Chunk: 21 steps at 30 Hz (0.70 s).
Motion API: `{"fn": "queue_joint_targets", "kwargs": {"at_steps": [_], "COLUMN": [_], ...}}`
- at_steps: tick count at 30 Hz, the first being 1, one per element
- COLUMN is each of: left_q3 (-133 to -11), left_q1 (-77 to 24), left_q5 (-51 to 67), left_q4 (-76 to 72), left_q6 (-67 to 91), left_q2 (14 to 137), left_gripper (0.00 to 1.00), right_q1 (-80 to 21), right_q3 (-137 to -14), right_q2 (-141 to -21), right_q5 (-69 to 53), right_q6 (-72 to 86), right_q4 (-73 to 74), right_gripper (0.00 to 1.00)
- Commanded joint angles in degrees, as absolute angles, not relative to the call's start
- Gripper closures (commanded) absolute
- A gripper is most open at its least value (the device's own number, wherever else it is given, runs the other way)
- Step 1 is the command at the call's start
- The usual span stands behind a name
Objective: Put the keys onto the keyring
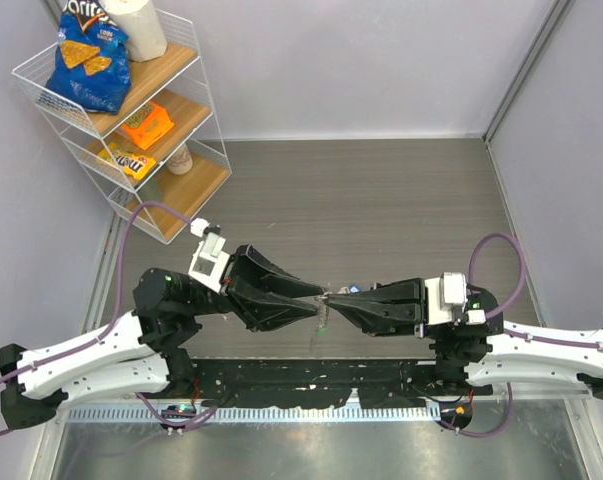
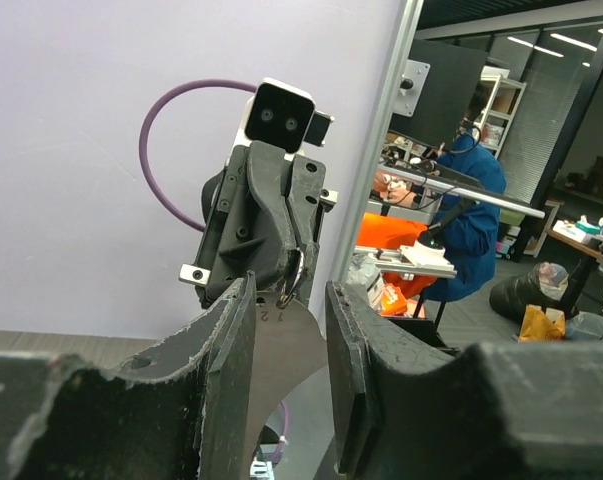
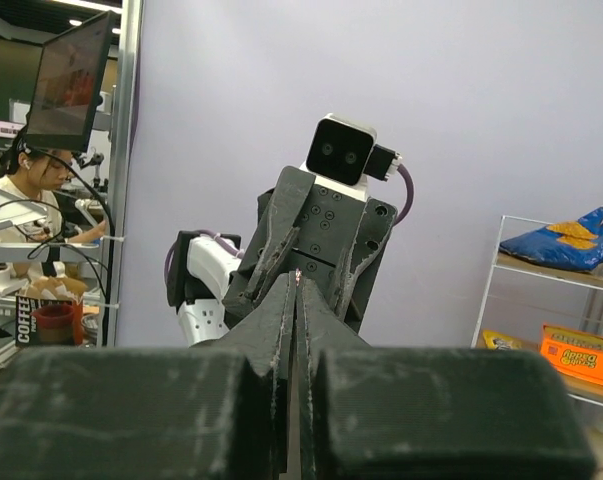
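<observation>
My two grippers meet tip to tip above the table's near middle. My left gripper [image 1: 315,299] has its jaws part way apart, and a flat silver key [image 2: 286,345] stamped "12" sits between them, touching both fingers at its widest. My right gripper [image 1: 333,297] is shut on the thin keyring [image 2: 297,276], whose loop meets the key's top. In the right wrist view only a glint shows at the tips of the right gripper [image 3: 298,272]. The keyring [image 1: 322,318] hangs floppy below the tips. A small blue tag [image 1: 353,286] shows beside the right fingers. A small green bit shows below the tips.
A white wire shelf [image 1: 196,150] stands at the back left with a blue chip bag [image 1: 86,60] and snack packs on it. Grey walls close the table on the left, back and right. Purple cables loop off both wrists.
</observation>
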<state>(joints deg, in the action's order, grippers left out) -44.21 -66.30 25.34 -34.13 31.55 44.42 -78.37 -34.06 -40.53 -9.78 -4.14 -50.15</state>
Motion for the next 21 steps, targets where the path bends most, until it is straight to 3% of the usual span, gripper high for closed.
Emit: {"fn": "queue_joint_targets", "kwargs": {"at_steps": [1,8,15,21], "left_q3": [-45.3,-45.3,-45.3,-45.3], "left_q1": [-66.4,-66.4,-66.4,-66.4], "left_q5": [25.9,26.0,26.0,26.1], "left_q4": [-37.6,-37.8,-37.5,-37.4], "left_q6": [32.0,32.0,31.6,31.6], "left_q2": [44.9,44.6,44.3,44.3], "left_gripper": [0.62,0.64,0.74,0.77], "right_q1": [-78.5,-78.6,-78.6,-78.6], "right_q3": [-35.5,-35.9,-35.7,-35.5], "right_q2": [-41.1,-41.7,-41.7,-41.9], "right_q5": [-8.0,-8.3,-8.4,-8.3], "right_q6": [-3.2,-2.7,-2.3,-2.1], "right_q4": [-56.1,-56.2,-56.2,-56.3], "right_gripper": [0.95,0.95,0.95,0.95]}}
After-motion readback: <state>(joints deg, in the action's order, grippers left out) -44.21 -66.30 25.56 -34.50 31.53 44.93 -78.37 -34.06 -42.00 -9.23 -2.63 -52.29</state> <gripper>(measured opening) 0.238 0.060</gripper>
